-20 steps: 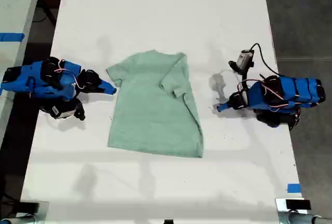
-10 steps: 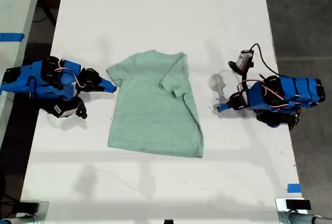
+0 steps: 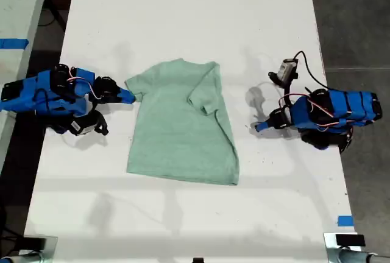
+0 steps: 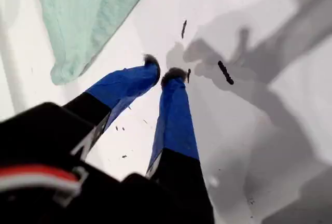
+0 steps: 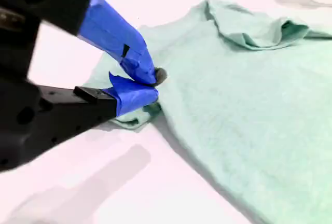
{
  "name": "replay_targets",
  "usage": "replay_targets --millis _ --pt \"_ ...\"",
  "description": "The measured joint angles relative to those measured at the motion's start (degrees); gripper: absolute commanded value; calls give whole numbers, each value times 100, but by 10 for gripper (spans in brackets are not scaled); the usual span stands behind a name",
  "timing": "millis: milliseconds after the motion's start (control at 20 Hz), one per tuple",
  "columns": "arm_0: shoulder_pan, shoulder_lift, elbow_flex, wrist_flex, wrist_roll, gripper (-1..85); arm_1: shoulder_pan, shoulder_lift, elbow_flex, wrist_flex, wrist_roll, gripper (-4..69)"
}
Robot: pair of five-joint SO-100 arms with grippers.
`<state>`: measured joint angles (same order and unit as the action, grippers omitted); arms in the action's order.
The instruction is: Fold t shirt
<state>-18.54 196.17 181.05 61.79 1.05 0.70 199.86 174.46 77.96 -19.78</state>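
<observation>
Mint-green cloth, the t shirt (image 3: 181,124), is spread at the middle of the white table (image 3: 183,19), one sleeve folded over its body on the exterior view's right. Its other sleeve is pinched between the closed jaws of my second gripper (image 5: 148,85), on the exterior view's left. My first gripper (image 4: 162,74) is held over bare table, apart from the shirt, tips nearly together, nothing between them.

White table (image 3: 183,7) ran down the frame's middle under even light, soft shadows on it. Dark grey floor (image 3: 356,19) at exterior view's right. Blue tape strip (image 3: 345,221) on the table near the lower right; another (image 3: 13,44) on a pale surface (image 3: 18,1) at the left.
</observation>
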Motion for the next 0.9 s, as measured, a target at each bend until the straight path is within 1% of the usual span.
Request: replay_targets --millis 100,150,250,350,400,450,500,600,700,850,900 --pt "-519 -1512 -914 176 387 121 0 0 0 0 0 56" --pt "-677 -2505 -1573 316 448 149 0 0 0 0 0 54" --pt "-712 -5089 -3208 668 457 172 0 0 0 0 0 48" --pt "-870 -7242 -4544 554 800 193 0 0 0 0 0 43" --pt "-1037 -7646 -4764 642 1002 206 0 0 0 0 0 43" --pt "-1230 -7796 -4887 563 1116 243 0 0 0 0 0 48" --pt "-1406 -7813 -4939 703 1178 267 0 0 0 0 0 50" --pt "-1705 -7840 -4939 967 1160 270 0 0 0 0 0 49" --pt "-1995 -7699 -4825 993 1169 269 0 0 0 0 0 47" --pt "-2329 -7752 -4641 844 1345 260 0 0 0 0 0 47" --pt "-2408 -7972 -4570 703 1354 234 0 0 0 0 0 47"
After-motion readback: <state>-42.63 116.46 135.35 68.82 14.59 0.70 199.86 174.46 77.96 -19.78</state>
